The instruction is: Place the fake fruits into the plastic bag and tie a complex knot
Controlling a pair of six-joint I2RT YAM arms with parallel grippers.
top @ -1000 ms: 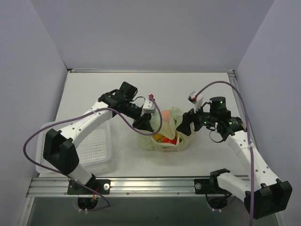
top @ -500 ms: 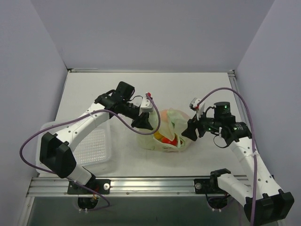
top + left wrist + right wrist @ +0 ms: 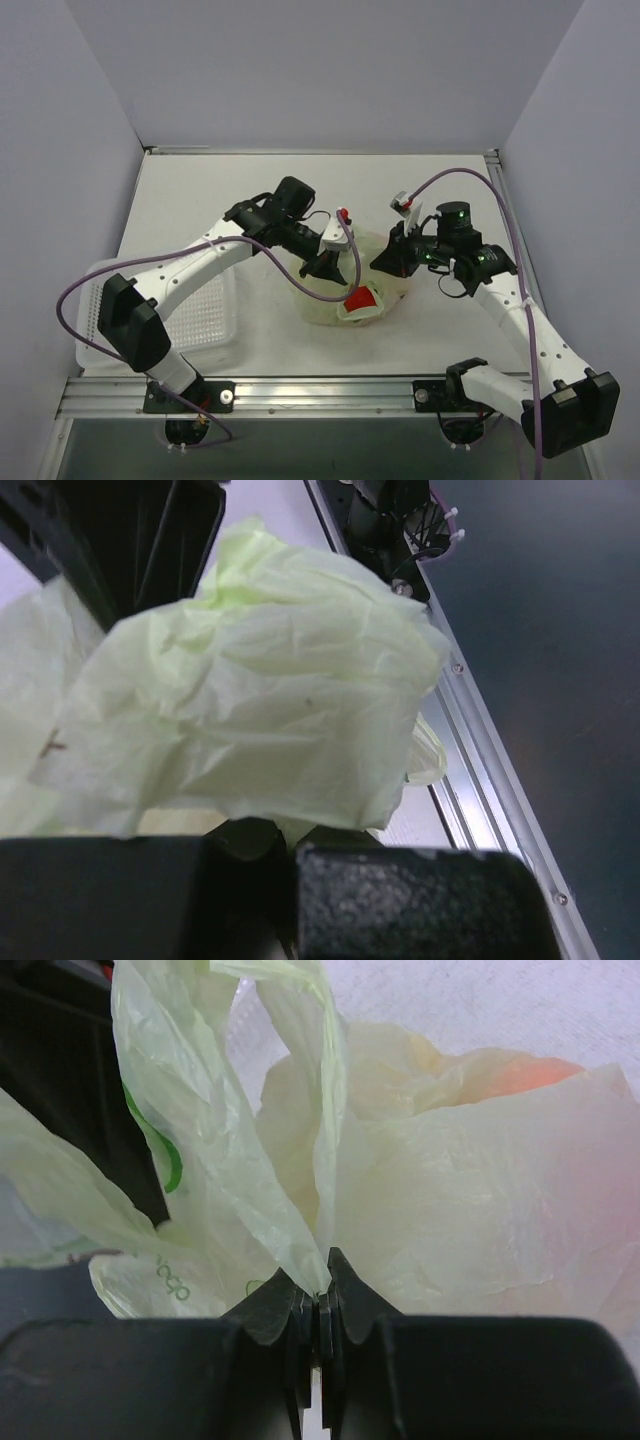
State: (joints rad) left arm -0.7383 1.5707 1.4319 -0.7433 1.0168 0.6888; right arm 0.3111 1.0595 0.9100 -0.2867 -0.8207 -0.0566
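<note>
Pale green film marks the plastic bag (image 3: 318,300), which sits in the middle of the surface (image 3: 200,200) between the two arms. A red fruit (image 3: 362,299) shows at its near opening. In the right wrist view an orange fruit (image 3: 520,1075) glows through the bag wall, so at least some of the fake fruits are inside. A white basket (image 3: 215,345) stands well apart at the near left.

The right gripper (image 3: 320,1305) is pressed together on a narrow strip of film at the bag's right rim. The left gripper (image 3: 290,870) is closed at the left rim. A crumpled bunch of film rises straight off its fingertips, so it seems to be pinching the bag, though the bite itself is hidden.

Gripping opposite sides of the mouth likely serves to draw both flaps up over the fruit, ready to be crossed. No knot is visible yet.
</note>
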